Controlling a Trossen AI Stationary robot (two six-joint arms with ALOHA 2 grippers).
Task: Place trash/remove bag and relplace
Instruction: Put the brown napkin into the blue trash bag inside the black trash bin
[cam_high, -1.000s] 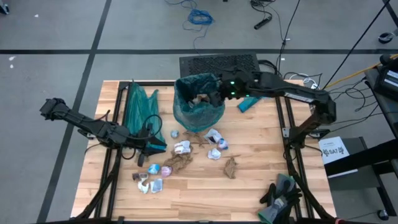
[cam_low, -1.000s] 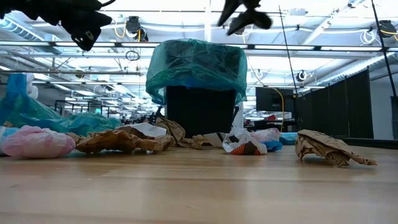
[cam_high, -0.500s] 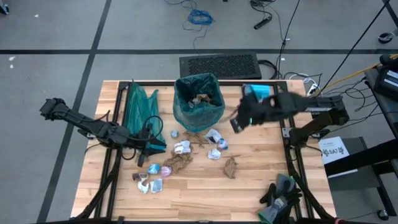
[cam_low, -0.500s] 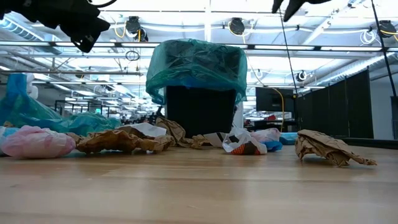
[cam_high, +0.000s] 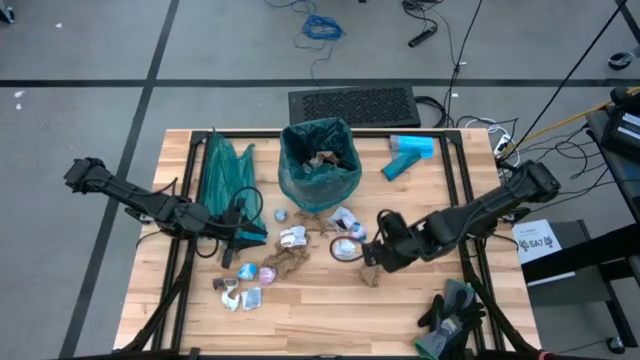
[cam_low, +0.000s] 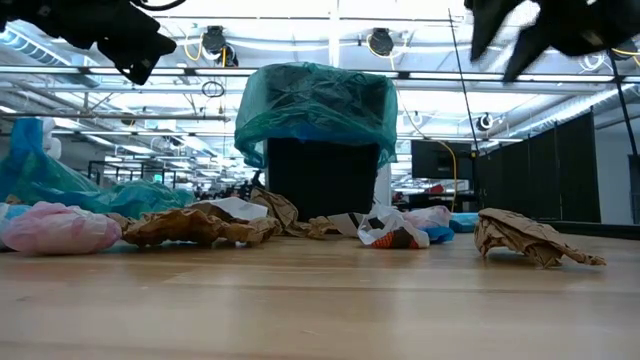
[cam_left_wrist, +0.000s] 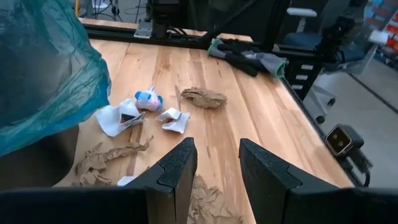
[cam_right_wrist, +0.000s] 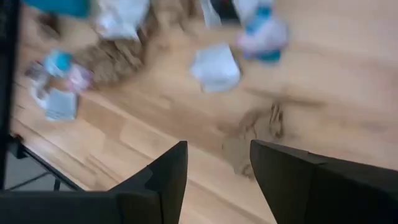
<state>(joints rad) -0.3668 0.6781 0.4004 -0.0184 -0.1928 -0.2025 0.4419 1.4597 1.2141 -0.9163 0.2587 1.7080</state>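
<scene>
A bin lined with a teal bag (cam_high: 320, 165) stands at the table's far middle, a brown scrap inside it. Trash lies on the wood in front of it: brown paper (cam_high: 285, 262), white and blue wrappers (cam_high: 347, 222), and a pink one (cam_low: 60, 228). My right gripper (cam_high: 370, 257) hangs open well above a crumpled brown scrap (cam_right_wrist: 249, 140), clear of it, as the low view shows (cam_low: 510, 45). My left gripper (cam_left_wrist: 217, 168) hovers open over the table's left side (cam_high: 252, 238), with nothing between its fingers.
A spare teal bag (cam_high: 222, 170) lies bunched at the far left. A light-blue pack (cam_high: 408, 155) lies right of the bin. Dark gloves (cam_high: 455, 310) sit at the near right corner. Black frame rails (cam_high: 462, 190) run along both sides of the table.
My right gripper has swung from above the bin toward the table's right edge, then toward the near edge and down, rolling as it went. It now hangs over the brown scrap at the near right.
</scene>
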